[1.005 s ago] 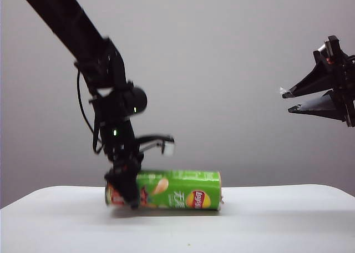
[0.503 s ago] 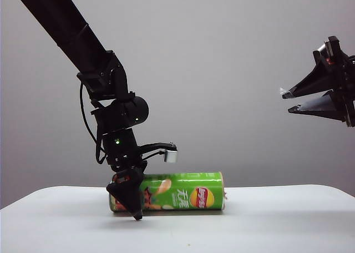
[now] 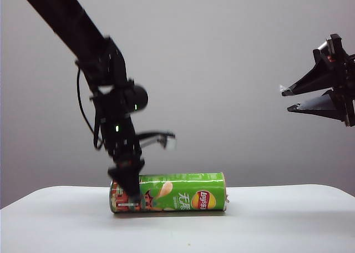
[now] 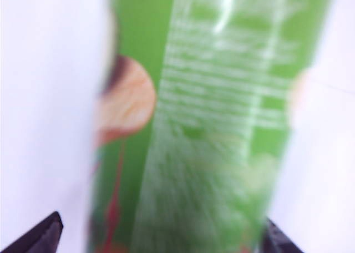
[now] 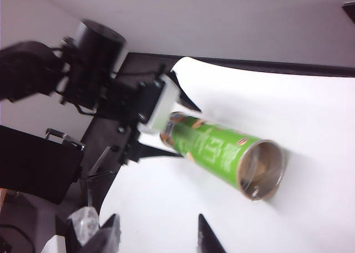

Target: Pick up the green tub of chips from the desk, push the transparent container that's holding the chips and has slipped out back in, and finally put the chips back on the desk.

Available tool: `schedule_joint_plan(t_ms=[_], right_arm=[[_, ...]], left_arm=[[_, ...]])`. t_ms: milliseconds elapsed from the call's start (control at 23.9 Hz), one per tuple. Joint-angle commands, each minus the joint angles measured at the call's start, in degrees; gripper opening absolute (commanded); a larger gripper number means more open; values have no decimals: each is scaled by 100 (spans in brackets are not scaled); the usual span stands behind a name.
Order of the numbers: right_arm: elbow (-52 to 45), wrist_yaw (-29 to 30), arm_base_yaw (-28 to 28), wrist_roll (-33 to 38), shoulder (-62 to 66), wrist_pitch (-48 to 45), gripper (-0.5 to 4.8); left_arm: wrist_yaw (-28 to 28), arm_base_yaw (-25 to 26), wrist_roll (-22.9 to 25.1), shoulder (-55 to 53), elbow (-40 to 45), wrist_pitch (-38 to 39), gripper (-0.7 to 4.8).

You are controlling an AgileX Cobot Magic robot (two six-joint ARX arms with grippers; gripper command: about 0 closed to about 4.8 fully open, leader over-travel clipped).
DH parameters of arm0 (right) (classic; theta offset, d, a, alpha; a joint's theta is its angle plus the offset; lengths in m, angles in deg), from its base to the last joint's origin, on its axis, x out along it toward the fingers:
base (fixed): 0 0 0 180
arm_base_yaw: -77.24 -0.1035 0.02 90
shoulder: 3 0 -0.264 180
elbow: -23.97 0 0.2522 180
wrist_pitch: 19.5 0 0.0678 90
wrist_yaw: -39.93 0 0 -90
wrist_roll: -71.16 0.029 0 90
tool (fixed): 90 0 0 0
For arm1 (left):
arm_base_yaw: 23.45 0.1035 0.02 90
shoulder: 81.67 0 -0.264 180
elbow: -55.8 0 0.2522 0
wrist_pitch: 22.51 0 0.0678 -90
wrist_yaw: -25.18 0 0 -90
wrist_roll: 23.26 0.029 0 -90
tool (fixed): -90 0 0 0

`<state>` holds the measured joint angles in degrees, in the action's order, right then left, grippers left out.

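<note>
Well, the green tub of chips (image 3: 169,192) lies on its side on the worktop (image 3: 277,219), the left pincer (image 3: 131,195) spread wide astride its pictured end, not gripping. The right pincer (image 3: 285,97) hangs parted, empty, well off high. Being round, the tub could roll if a finger nudges it lifting away.
</note>
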<state>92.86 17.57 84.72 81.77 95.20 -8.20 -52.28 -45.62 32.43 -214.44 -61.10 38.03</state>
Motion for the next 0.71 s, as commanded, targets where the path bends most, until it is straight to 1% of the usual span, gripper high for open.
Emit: schedule_joint_plan(t_ms=[42, 168, 251, 335, 377, 461, 503, 544, 586, 628, 670, 712], right_arm=[[11, 90, -4, -35, -17, 15, 171], [11, 92, -4, -39, -17, 201, 171], [11, 94, -11, -61, -17, 376, 169], [11, 94, -57, -81, -20, 577, 159], [11, 125, -81, -120, -20, 688, 131], [11, 212, -144, -341, -22, 986, 28], [11, 199, -243, -503, -50, 1314, -6], [11, 127, -302, -614, -68, 1523, -6], [11, 7, -345, -682, -103, 1729, -6], [11, -243, -398, -726, -138, 1932, -6], [11, -612, -457, -782, -195, 2151, -6], [9, -918, -505, -883, -267, 2334, -6]], left_arm=[[-140, -4, -166, 396, -20, 192, 479], [-229, -4, -400, 793, -20, 612, 479], [-229, -4, -647, 1130, -17, 955, 479], [-310, 2, -833, 1423, -17, 1204, 479], [-393, 7, -920, 1545, -17, 1300, 479], [-619, 11, -968, 1808, -17, 1523, 479], [-780, 11, -1027, 1991, -17, 1727, 479], [-881, 13, -1097, 2140, -17, 1958, 479], [-863, 17, -1126, 2210, -17, 2103, 450], [-756, 35, -1113, 2310, -15, 2365, 379], [-538, 96, -1119, 2406, -15, 2599, 323], [-348, 153, -1139, 2470, -13, 2752, 279]])
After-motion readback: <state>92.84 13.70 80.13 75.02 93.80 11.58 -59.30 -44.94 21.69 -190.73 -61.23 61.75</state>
